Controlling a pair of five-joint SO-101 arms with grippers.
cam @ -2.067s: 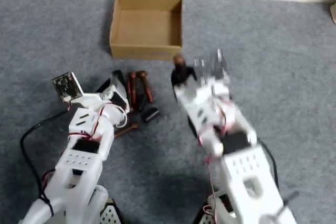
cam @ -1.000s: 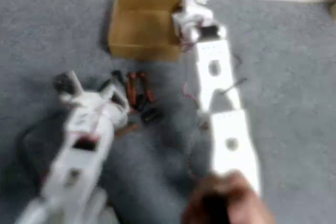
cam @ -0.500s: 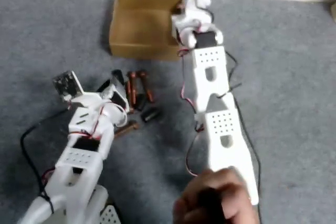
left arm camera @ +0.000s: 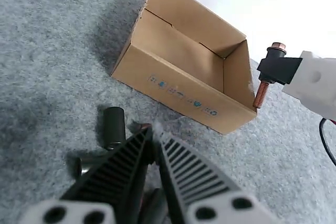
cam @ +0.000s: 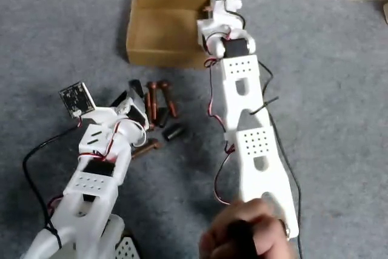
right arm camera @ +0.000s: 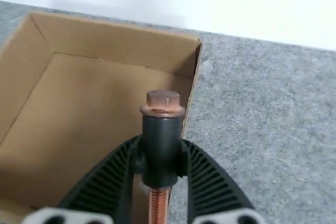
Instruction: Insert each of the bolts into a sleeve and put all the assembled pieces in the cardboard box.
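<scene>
So, on the grey worktop (cam: 339, 89) the cardboard box (cam: 163, 28) sits open, and our right gripper (right arm camera: 158, 153) is clamped on a black sleeve (right arm camera: 159, 140) with a bolt (right arm camera: 163, 103) through it. The long axis is upright, right at the box's right wall. We'd say the opening lies just toward our left gripper (left arm camera: 154, 137), nearly closed, well back.

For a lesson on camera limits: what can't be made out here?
- Right wrist view: the sleeved bolt in the right gripper runs off the bottom edge.
- Left wrist view: loose sleeves partly behind the left gripper.
- High view: that bolt mostly hidden under the right wrist.
</scene>
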